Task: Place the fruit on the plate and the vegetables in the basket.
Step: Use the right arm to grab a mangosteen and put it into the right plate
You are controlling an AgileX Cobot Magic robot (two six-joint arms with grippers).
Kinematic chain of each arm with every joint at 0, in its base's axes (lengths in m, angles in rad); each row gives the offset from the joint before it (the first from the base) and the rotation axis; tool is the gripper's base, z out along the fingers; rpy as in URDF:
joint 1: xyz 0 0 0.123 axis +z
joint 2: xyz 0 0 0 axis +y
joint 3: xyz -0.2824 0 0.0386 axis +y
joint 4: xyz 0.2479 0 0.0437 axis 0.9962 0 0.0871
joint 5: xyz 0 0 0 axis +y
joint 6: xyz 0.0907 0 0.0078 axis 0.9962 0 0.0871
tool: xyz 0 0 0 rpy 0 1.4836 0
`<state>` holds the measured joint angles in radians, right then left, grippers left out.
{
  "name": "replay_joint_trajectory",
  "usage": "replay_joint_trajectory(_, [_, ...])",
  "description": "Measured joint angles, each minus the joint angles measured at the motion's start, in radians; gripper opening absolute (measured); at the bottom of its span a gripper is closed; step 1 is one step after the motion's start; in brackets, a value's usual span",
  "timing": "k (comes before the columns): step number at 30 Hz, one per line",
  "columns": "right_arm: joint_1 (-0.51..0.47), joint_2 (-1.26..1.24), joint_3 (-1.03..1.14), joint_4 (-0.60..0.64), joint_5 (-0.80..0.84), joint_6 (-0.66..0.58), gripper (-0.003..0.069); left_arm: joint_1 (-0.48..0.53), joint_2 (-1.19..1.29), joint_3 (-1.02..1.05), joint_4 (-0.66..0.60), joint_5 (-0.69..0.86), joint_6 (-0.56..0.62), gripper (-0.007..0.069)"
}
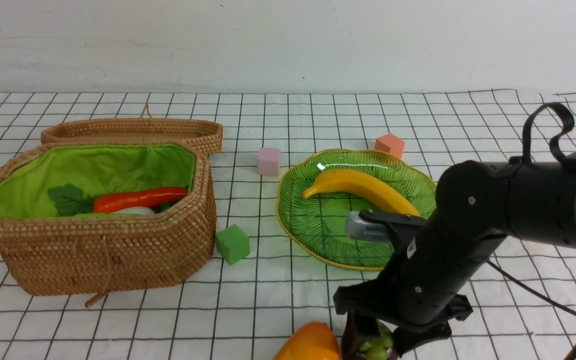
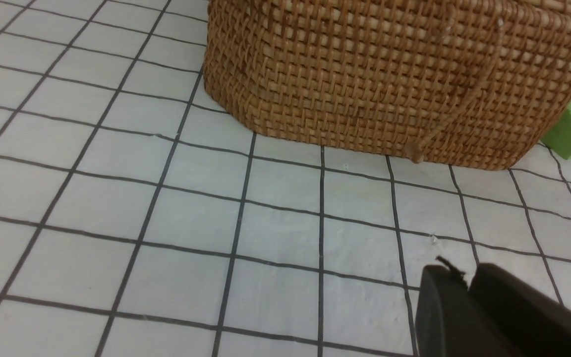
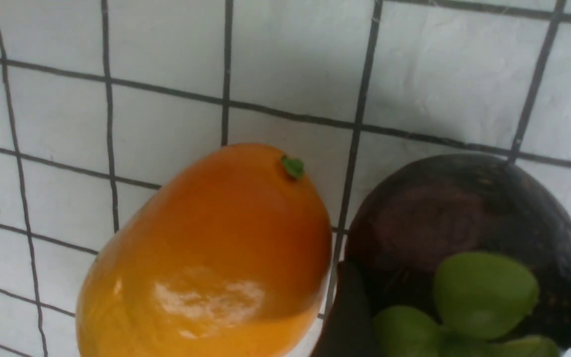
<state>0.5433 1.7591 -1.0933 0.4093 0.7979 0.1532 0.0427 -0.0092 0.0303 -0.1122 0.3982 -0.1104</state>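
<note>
Glossy oval mango (image 3: 206,248) beside round mangosteen (image 3: 454,218)

front: wide, forward | left wrist: basket (image 2: 389,84) close | right wrist: mango (image 3: 206,258) close

Fruit: three. One banana (image 1: 363,190) right of centre, one mango (image 1: 310,342) and one mangosteen (image 1: 378,347) at the lower edge.
Vegetables: two identifiable at left of the frame, one red chili pepper and one radish (image 1: 135,211). A pale green sliver beside them is too hidden to name.
Foam cubes: three. One pink cube (image 1: 269,161), one orange cube (image 1: 389,145), one green cube (image 1: 233,243).
Plate (image 1: 318,230): one.
Basket (image 1: 103,250): one, with one lid (image 1: 133,131).
</note>
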Motion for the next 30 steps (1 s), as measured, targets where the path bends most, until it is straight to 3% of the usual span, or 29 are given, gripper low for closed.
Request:
replay_joint_trajectory(8, [-0.093, -0.049, -0.007, 0.000, 0.023, -0.013, 0.0533, 0.000, 0.000, 0.000, 0.000, 0.000, 0.000, 0.0071])
replay_joint_trajectory(13, [-0.189, -0.076, -0.146, 0.013, -0.010, -0.048, 0.0532, 0.000, 0.000, 0.000, 0.000, 0.000, 0.000, 0.0071])
replay_joint_trajectory(19, [-0.198, 0.070, -0.326, 0.032, -0.142, -0.112, 0.0532, 0.000, 0.000, 0.000, 0.000, 0.000, 0.000, 0.0076])
replay_joint_trajectory(30, [-0.198, 0.340, -0.539, 0.041, -0.105, -0.112, 0.0532, 0.000, 0.000, 0.000, 0.000, 0.000, 0.000, 0.0085])
